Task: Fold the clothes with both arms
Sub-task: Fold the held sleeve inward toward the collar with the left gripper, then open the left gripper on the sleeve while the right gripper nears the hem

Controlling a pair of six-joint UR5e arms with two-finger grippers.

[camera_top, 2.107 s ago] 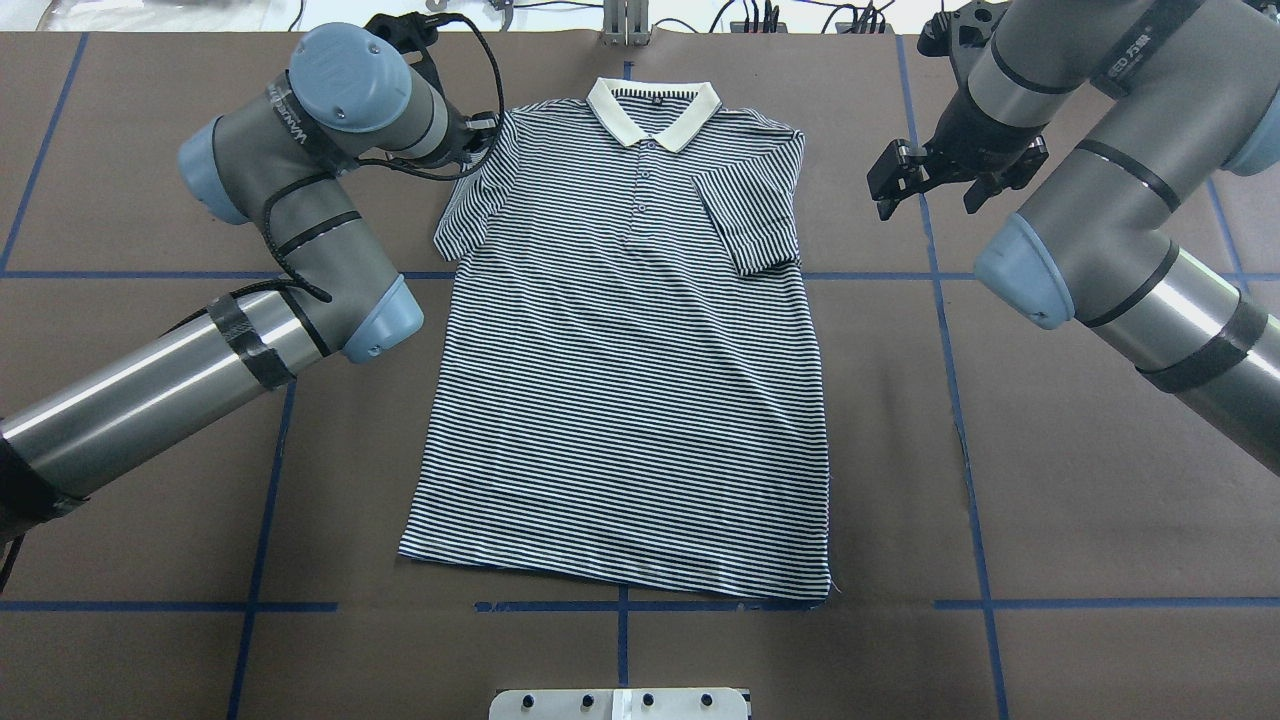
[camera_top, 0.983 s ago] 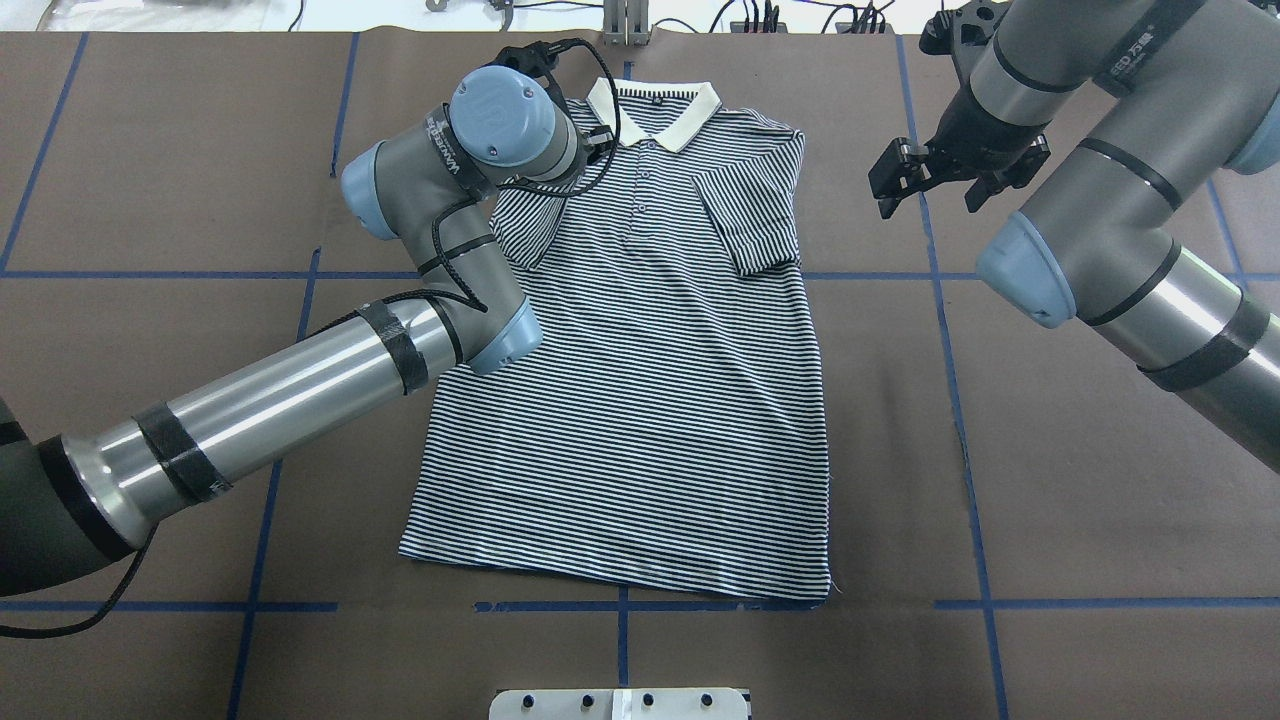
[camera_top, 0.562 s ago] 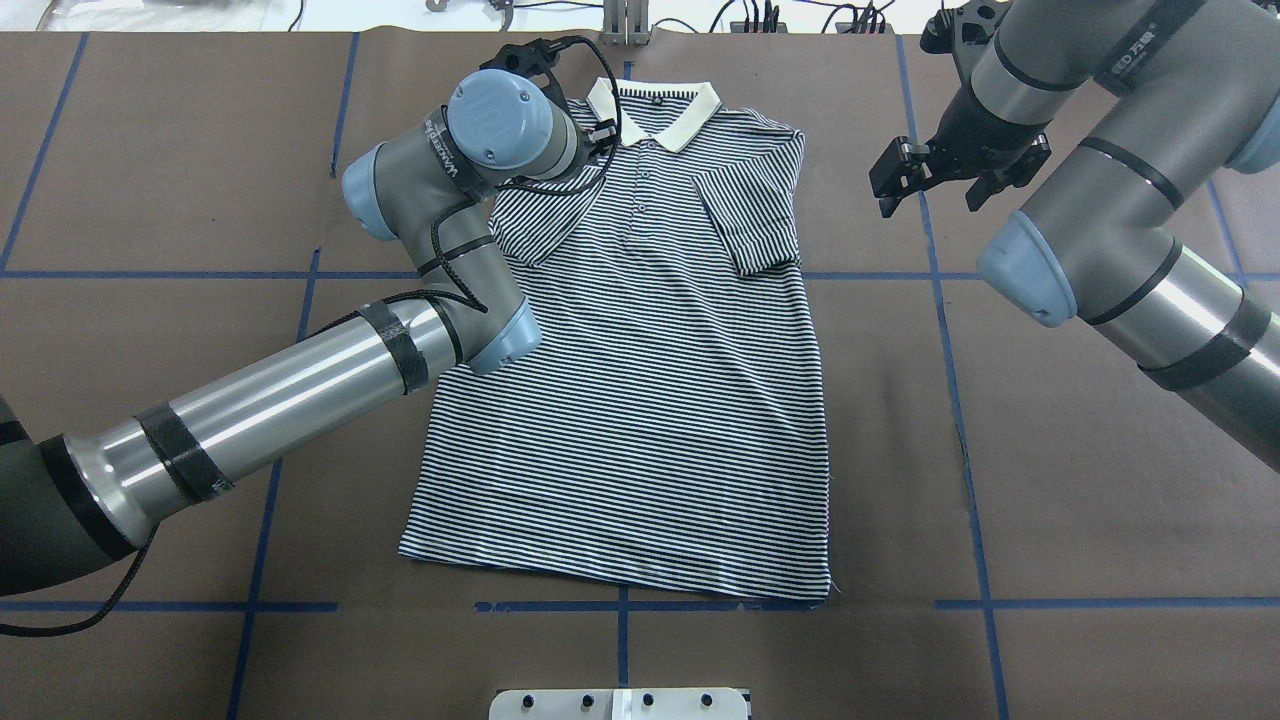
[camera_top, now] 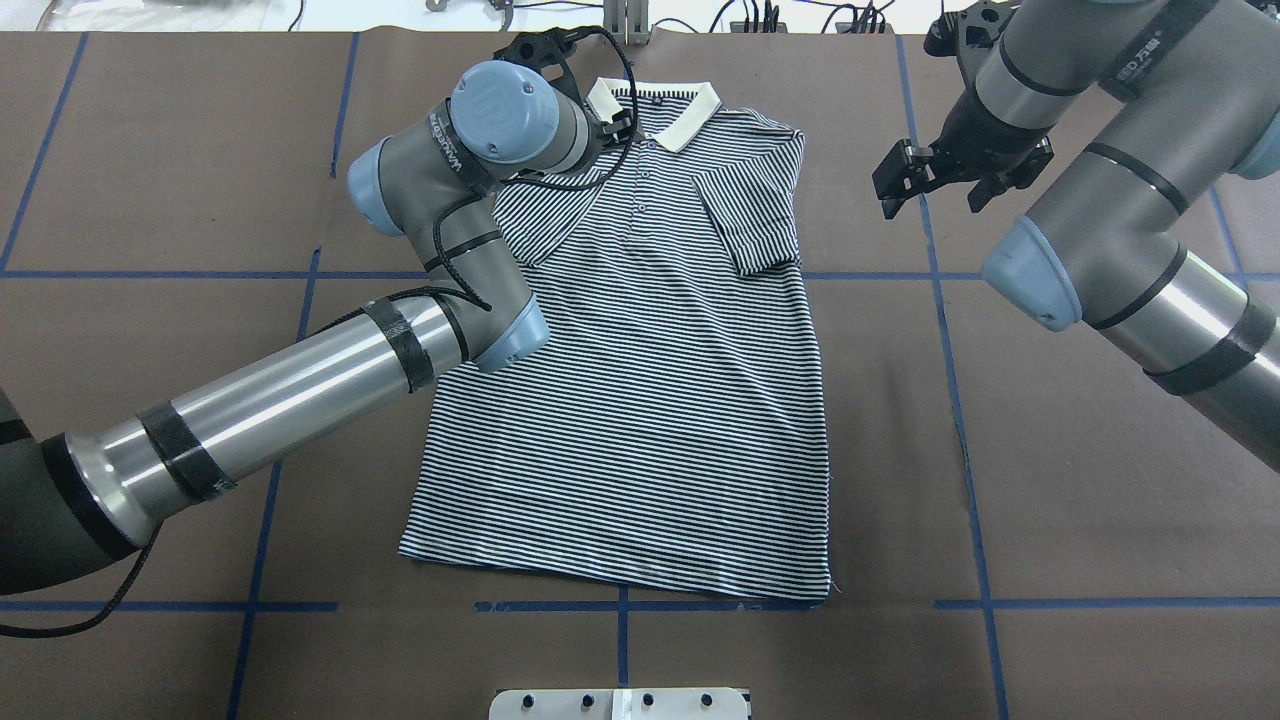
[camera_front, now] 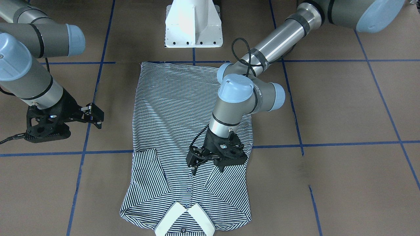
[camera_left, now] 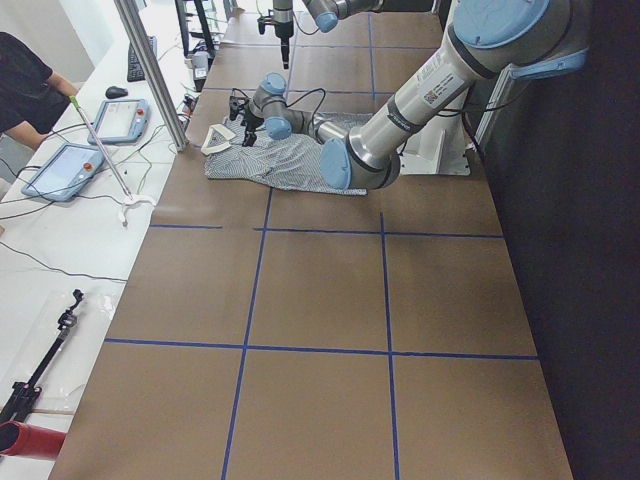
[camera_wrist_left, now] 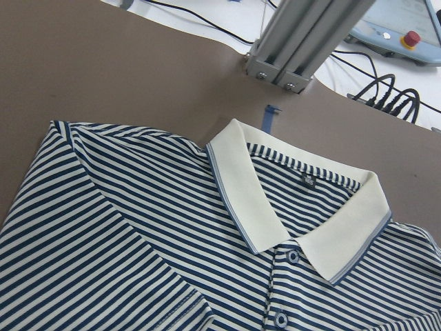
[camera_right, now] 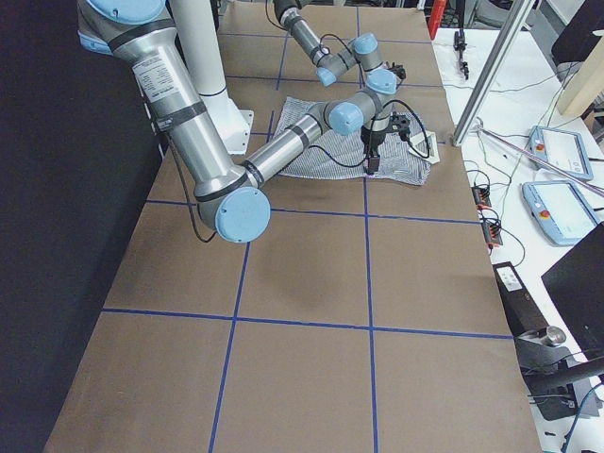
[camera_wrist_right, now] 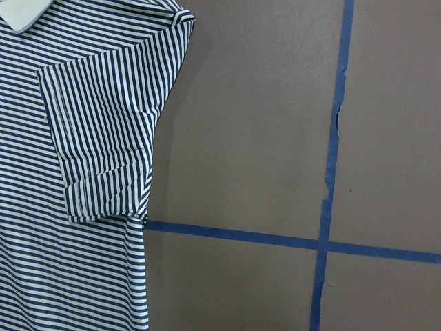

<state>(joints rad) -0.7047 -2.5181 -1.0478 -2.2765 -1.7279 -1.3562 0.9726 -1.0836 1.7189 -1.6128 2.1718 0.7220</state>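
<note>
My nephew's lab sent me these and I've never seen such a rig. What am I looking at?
This is a robot with a left arm and a right arm, each ending in a two-finger claw. One camera looks down from behind it, one faces it, two watch from the table's ends, and one sits on each wrist. A striped polo shirt lies flat on the brown table, both sleeves folded inward. The left gripper hovers over the shirt's chest; the right gripper hangs beside the shirt over bare table. Both look open and hold nothing.
</note>
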